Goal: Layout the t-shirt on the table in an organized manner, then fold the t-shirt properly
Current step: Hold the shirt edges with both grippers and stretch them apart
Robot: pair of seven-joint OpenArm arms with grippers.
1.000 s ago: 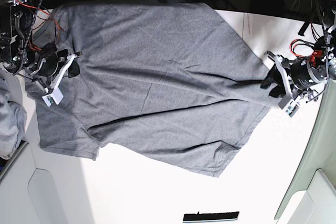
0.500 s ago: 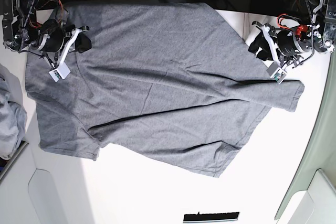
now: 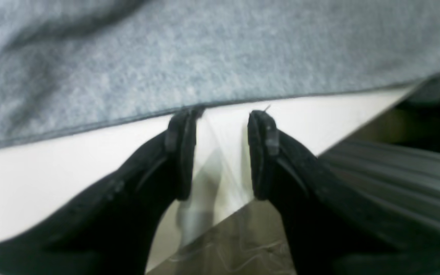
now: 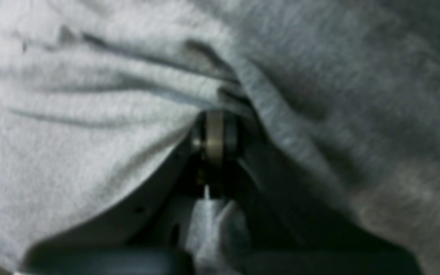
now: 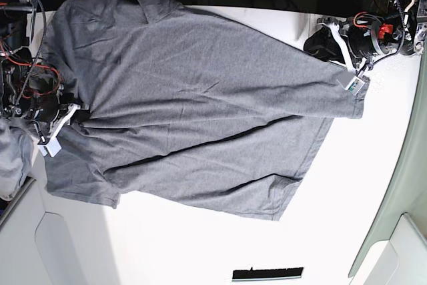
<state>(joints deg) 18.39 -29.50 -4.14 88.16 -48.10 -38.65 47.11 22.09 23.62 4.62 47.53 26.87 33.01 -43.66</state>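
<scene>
The heather-grey t-shirt lies spread across the white table, with long creases and one part hanging over the far edge. In the base view my right gripper is at the shirt's left side. Its wrist view shows it shut on a bunched pinch of the t-shirt. My left gripper hovers at the top right by the shirt's corner. In the left wrist view it stands open over bare table, its fingertips at the t-shirt hem, nothing between them.
A paler grey cloth bundle sits at the left edge. A black strip lies near the front edge. White bins stand at the lower left and lower right. The table's edge drops to a ribbed grey surface.
My left gripper moved away from the shirt's right corner and pulled back to the top right. My right gripper moved down the left side, dragging the shirt leftward.
</scene>
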